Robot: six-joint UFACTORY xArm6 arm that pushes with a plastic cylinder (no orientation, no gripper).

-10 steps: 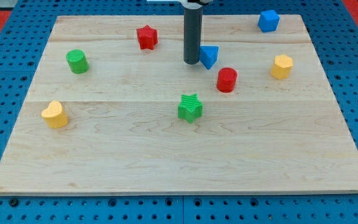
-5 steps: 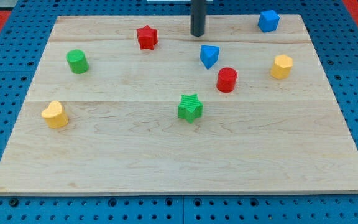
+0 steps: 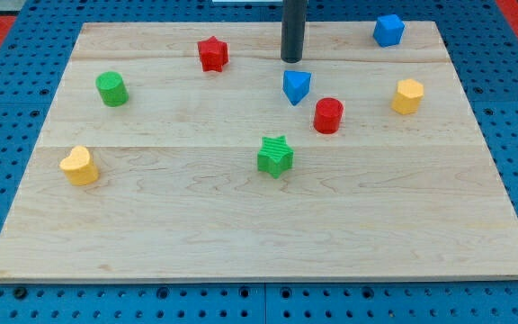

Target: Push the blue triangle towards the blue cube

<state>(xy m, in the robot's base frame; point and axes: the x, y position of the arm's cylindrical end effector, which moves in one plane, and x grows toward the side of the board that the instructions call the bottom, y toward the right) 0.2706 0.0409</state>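
The blue triangle (image 3: 297, 86) lies on the wooden board (image 3: 241, 216) a little above centre. The blue cube (image 3: 388, 30) sits near the board's top right corner, well apart from the triangle. My tip (image 3: 292, 59) stands just above the triangle, close to its top edge; I cannot tell whether it touches it. The dark rod rises out of the view's top.
A red cylinder (image 3: 328, 115) sits just below right of the blue triangle. A red star (image 3: 212, 53) is at the top left of centre, a green star (image 3: 275, 156) at centre, a green cylinder (image 3: 111, 88) at left, yellow blocks at left (image 3: 79, 166) and right (image 3: 407, 95).
My tip moved from the triangle's left up toward the top edge, then came down slightly to sit just above the triangle. The triangle shifted slightly left and down.
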